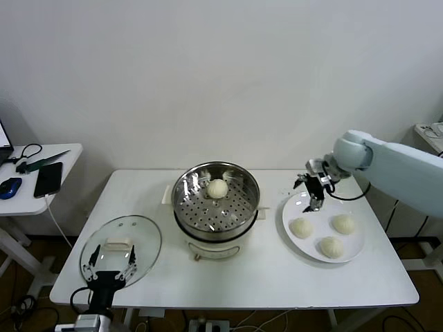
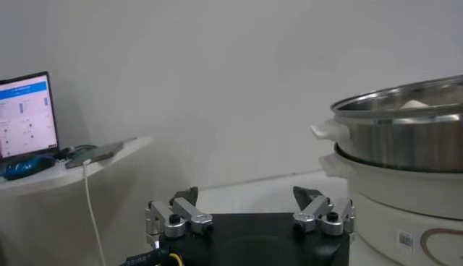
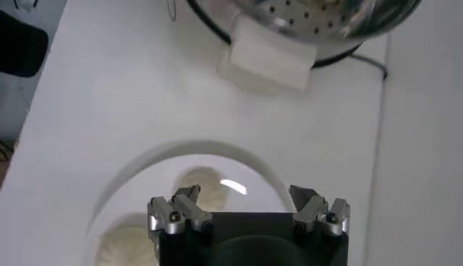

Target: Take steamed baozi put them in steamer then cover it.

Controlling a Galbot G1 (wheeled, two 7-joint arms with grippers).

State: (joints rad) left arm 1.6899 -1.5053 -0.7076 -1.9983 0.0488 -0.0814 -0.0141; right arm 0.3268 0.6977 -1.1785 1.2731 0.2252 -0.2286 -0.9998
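Observation:
The steamer (image 1: 215,207) stands mid-table with one baozi (image 1: 217,187) on its perforated tray. Three more baozi (image 1: 301,227) (image 1: 342,223) (image 1: 331,246) lie on a white plate (image 1: 288,211) to its right. My right gripper (image 1: 315,194) hovers open over the plate's far left rim, holding nothing. In the right wrist view it (image 3: 244,194) is above a baozi (image 3: 202,186), with the steamer (image 3: 311,18) beyond. The glass cover (image 1: 138,238) lies flat at the front left. My left gripper (image 1: 111,266) stands open and empty over its near edge. In the left wrist view that gripper (image 2: 247,195) is beside the steamer (image 2: 405,137).
A small side table (image 1: 69,155) at the far left carries a phone (image 1: 48,178), a mouse (image 1: 10,187) and a laptop (image 2: 25,112). A cable hangs from it next to the main table's left edge. The wall runs close behind the table.

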